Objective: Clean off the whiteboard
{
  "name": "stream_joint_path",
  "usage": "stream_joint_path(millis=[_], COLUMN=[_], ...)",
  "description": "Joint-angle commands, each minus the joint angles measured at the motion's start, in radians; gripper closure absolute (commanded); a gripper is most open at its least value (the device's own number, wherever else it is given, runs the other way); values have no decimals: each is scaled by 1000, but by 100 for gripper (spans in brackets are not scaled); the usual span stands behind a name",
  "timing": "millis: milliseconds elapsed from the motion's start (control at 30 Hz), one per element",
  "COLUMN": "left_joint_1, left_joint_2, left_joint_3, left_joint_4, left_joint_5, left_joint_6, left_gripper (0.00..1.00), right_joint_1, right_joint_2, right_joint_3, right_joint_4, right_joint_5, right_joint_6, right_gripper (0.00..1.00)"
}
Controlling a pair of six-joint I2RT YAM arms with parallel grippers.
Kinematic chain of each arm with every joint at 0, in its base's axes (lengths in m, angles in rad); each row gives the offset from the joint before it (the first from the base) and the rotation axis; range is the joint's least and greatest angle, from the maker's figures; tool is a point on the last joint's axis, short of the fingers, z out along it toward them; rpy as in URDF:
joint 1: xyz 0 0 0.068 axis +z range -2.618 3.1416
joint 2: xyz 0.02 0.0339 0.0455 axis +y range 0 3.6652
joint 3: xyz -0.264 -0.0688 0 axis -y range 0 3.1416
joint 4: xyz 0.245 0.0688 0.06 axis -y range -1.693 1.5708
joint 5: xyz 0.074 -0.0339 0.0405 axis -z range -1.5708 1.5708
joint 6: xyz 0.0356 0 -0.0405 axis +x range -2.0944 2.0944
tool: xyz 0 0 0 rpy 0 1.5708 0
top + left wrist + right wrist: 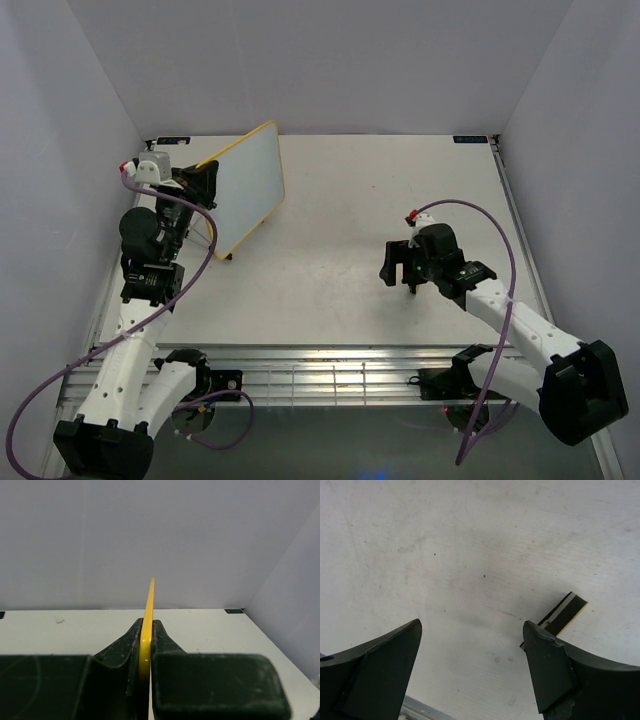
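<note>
The whiteboard (pixel 250 185), white with a thin yellow frame, stands tilted up on its lower edge at the far left of the table; its face shows no writing. My left gripper (pixel 205 183) is shut on its left frame edge. In the left wrist view the yellow edge (pixel 149 600) runs up between the closed fingers of the left gripper (pixel 145 626). My right gripper (pixel 400 272) is open and empty, low over the table right of centre. In the right wrist view (pixel 471 625), a black, white and yellow eraser block (pixel 565 613) lies just outside the right finger, partly hidden by it.
Grey walls close in the white table (pixel 400 200) on the left, back and right. A metal rail (pixel 330 375) runs along the near edge between the arm bases. Purple cables loop off both arms.
</note>
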Motion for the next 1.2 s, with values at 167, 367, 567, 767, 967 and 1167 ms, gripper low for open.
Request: stream_joint_path(millis=[167, 367, 567, 767, 967, 1167], left_joint_1=[78, 105, 147, 206, 240, 271], left_joint_2=[-34, -41, -19, 62, 150, 222], left_joint_3=[35, 3, -69, -78, -57, -69], left_joint_4=[78, 61, 212, 314, 384, 415], left_joint_5=[5, 106, 157, 232, 274, 373], left_joint_6=[32, 117, 150, 102, 68, 62], left_gripper=[100, 100, 100, 100, 100, 100], right_joint_1=[-3, -3, -3, -3, -3, -3], right_joint_2=[-118, -218, -248, -264, -278, -287], right_joint_3=[31, 2, -14, -18, -22, -29], right_joint_4=[-57, -61, -64, -58, -55, -52], right_joint_5=[55, 10, -53, -100, -119, -142], right_joint_6=[-11, 1, -19, -25, -28, -30], right_gripper=[13, 13, 13, 13, 13, 13])
